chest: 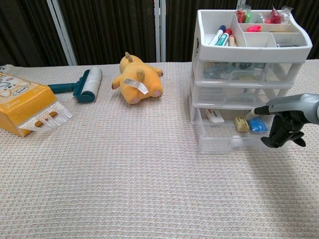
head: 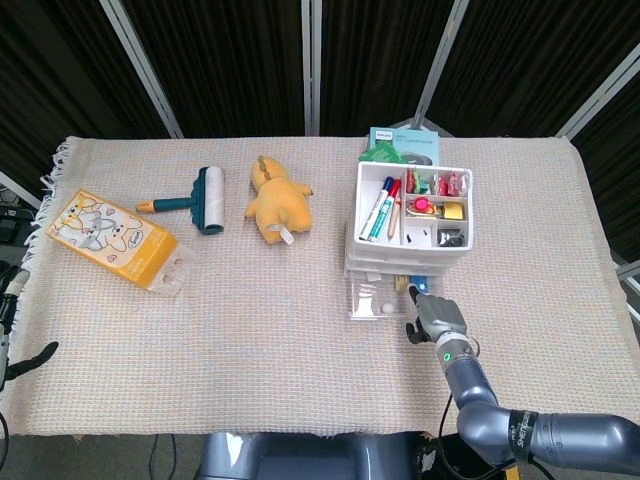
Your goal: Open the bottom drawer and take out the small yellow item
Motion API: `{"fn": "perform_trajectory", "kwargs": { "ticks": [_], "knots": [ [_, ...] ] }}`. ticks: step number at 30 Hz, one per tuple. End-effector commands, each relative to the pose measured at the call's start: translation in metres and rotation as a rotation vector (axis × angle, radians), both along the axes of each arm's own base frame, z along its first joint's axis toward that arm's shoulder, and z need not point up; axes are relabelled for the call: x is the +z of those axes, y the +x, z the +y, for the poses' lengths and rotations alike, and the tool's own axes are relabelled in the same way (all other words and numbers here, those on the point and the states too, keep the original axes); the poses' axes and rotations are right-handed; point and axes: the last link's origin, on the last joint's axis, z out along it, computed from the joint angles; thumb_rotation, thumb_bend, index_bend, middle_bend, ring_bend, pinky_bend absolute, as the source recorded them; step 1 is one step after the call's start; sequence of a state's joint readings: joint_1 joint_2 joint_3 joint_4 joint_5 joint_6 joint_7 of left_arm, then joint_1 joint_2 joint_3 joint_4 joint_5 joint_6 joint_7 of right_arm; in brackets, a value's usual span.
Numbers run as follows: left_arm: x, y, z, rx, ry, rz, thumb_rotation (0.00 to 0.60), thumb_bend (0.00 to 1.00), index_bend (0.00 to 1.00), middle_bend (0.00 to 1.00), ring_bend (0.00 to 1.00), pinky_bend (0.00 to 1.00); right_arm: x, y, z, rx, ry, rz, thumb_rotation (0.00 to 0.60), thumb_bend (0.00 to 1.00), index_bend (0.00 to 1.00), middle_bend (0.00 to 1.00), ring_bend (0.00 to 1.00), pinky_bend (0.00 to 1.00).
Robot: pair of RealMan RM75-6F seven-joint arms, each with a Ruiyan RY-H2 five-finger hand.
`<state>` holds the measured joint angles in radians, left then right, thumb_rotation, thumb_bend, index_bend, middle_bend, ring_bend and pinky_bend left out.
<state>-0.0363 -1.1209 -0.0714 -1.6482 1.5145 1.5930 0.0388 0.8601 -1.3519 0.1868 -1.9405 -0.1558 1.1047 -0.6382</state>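
The white drawer unit [chest: 249,74] stands at the right, and its clear bottom drawer [chest: 219,144] is pulled out. Inside lie the small yellow item [chest: 241,124], a blue item [chest: 257,125] and a white card [chest: 215,117]. My right hand [chest: 284,128] is at the drawer's front right corner with its dark fingers curled in, holding nothing. One pale-tipped finger [chest: 255,112] reaches over the drawer, close to the yellow item. From the head view, the right hand [head: 436,315] sits beside the open drawer [head: 372,300]. Only a sliver of my left hand [head: 30,358] shows at the left edge.
A yellow plush toy [chest: 137,78], a teal lint roller [chest: 82,84] and an orange box [chest: 22,102] lie on the cloth to the left. The unit's top tray [chest: 299,47] holds markers and small items. A green booklet [head: 405,143] lies behind the unit.
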Motion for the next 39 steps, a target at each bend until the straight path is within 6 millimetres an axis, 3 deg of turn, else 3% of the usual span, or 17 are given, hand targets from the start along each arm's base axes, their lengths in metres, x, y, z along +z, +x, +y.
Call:
{"fn": "perform_trajectory", "kwargs": {
  "ticks": [1, 18, 31, 39],
  "knots": [
    [0.000, 0.000, 0.000, 0.000, -0.002, 0.001, 0.600, 0.17, 0.00, 0.00, 0.00, 0.00, -0.002, 0.003, -0.005, 0.001, 0.001, 0.031, 0.600, 0.62, 0.00, 0.93, 0.95, 0.77],
    [-0.001, -0.001, 0.002, 0.006, -0.010, 0.001, 0.600, 0.17, 0.00, 0.00, 0.00, 0.00, -0.011, 0.017, -0.023, -0.010, -0.010, 0.125, 0.600, 0.67, 0.00, 0.94, 0.96, 0.79],
    [-0.002, 0.000, 0.002, 0.004, -0.016, -0.001, 0.600, 0.17, 0.00, 0.00, 0.00, 0.00, -0.020, 0.020, -0.025, -0.014, 0.020, 0.171, 0.600, 0.67, 0.01, 0.95, 0.97, 0.79],
    [-0.001, -0.001, 0.002, 0.003, -0.016, -0.003, 0.600, 0.17, 0.00, 0.00, 0.00, 0.00, -0.025, 0.021, -0.023, -0.017, 0.048, 0.207, 0.600, 0.67, 0.09, 0.95, 0.97, 0.80]
  ]
}}
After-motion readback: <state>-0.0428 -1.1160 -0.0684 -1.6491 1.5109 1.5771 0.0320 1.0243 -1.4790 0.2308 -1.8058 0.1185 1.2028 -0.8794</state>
